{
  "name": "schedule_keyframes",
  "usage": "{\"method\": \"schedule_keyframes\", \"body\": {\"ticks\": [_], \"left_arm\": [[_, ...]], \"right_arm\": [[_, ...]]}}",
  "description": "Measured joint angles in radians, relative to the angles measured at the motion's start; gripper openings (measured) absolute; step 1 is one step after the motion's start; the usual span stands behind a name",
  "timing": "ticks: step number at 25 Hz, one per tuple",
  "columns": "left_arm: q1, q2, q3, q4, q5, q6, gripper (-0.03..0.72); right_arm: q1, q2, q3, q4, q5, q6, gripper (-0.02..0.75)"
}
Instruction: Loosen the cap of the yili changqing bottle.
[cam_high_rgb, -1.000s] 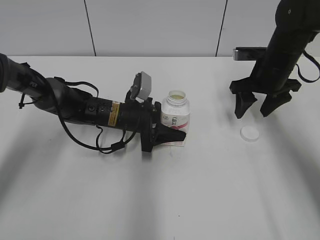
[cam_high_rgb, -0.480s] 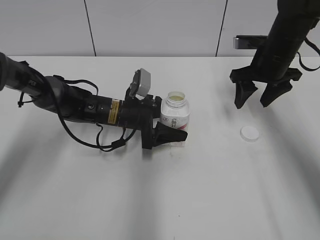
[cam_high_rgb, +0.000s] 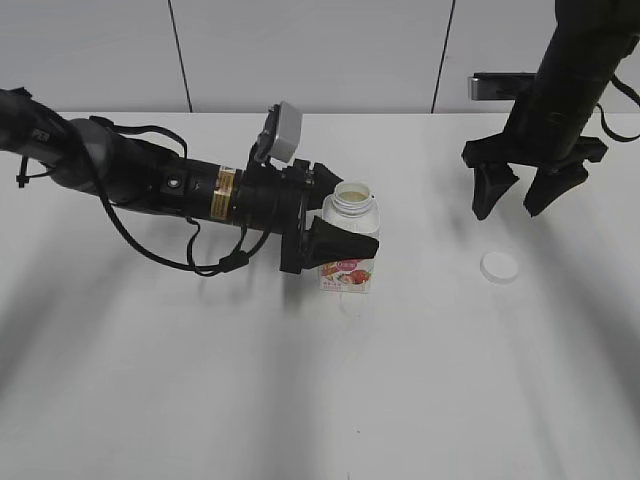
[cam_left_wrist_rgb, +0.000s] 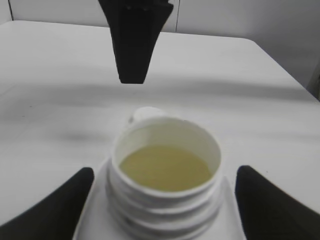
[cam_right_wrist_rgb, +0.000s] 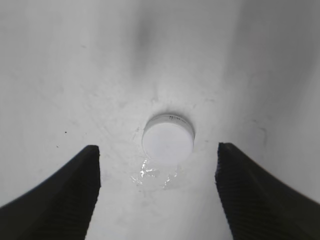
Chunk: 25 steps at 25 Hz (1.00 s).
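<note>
The yili changqing bottle (cam_high_rgb: 349, 268) stands upright on the white table with its neck open and pale yellow drink showing inside (cam_left_wrist_rgb: 165, 167). My left gripper (cam_high_rgb: 357, 232) is open, with a finger on each side of the bottle's shoulders (cam_left_wrist_rgb: 165, 172). The cap (cam_high_rgb: 499, 266) lies flat on the table to the right, off the bottle. It shows clearly in the right wrist view (cam_right_wrist_rgb: 168, 138) and just behind the bottle's rim in the left wrist view (cam_left_wrist_rgb: 146, 114). My right gripper (cam_high_rgb: 520, 195) is open and empty, hanging above the cap (cam_right_wrist_rgb: 157, 148).
The white table (cam_high_rgb: 420, 380) ends at a grey panelled wall (cam_high_rgb: 300, 50) behind. A small wet smear (cam_right_wrist_rgb: 155, 175) lies on the table beside the cap. The right gripper (cam_left_wrist_rgb: 135, 40) shows as a dark finger at the top of the left wrist view.
My left gripper and arm have risen along the bottle, uncovering the pink label at its base. The bottle and cap stayed put. My right gripper rose a little.
</note>
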Motion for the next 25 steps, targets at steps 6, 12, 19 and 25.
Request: {"method": "schedule_keyframes", "body": {"ticks": [6, 12, 19, 25], "left_arm": [[0.0, -0.086, 0.0, 0.045, 0.0, -0.078, 0.528], [0.0, -0.191, 0.0, 0.113, 0.001, -0.197, 0.526], [0.018, -0.337, 0.0, 0.222, 0.195, -0.339, 0.464], [0.071, -0.461, 0.0, 0.265, 0.47, -0.528, 0.46]], "right_arm": [[0.0, 0.0, -0.002, -0.017, 0.016, 0.0, 0.565], [0.0, 0.0, -0.044, -0.02, 0.057, 0.0, 0.565], [0.0, 0.0, -0.187, -0.02, 0.062, 0.01, 0.565], [0.0, 0.0, -0.285, -0.017, 0.063, 0.026, 0.565]]}}
